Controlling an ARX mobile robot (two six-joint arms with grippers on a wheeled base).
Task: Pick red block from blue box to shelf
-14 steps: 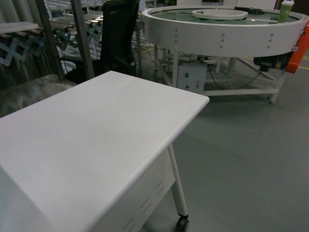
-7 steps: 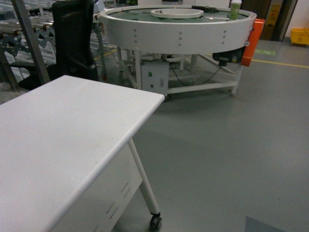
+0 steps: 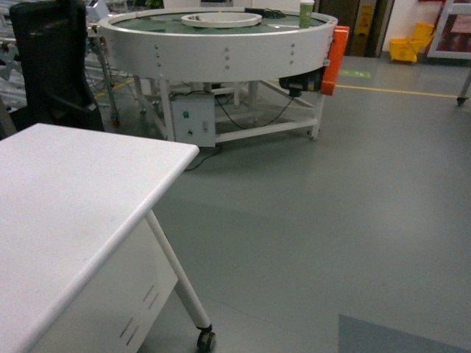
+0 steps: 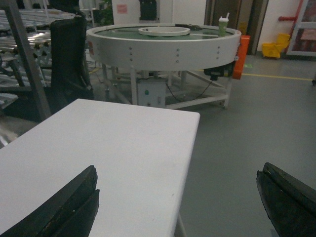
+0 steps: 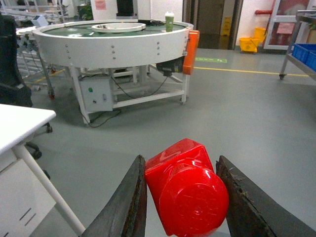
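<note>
The red block (image 5: 185,187) fills the bottom of the right wrist view, its round stud facing the camera. My right gripper (image 5: 180,158) is shut on it, one dark finger pressing each side, held in the air over grey floor. A steel shelf (image 5: 302,52) carrying blue crates shows at the far right edge of that view. My left gripper (image 4: 178,168) stands wide open with nothing in it, above the white table (image 4: 123,148). Neither gripper shows in the head view. The blue box is out of view.
The white wheeled table (image 3: 66,198) fills the left of the head view. A big round white conveyor (image 3: 221,37) on a frame stands behind it, with an orange guard (image 3: 335,48). A black chair (image 3: 48,66) is at far left and a yellow mop bucket (image 3: 411,48) far right.
The head view has swung to the right: the white table and the round conveyor have slid left in the frame, and more grey floor and the yellow bucket have come into sight.
</note>
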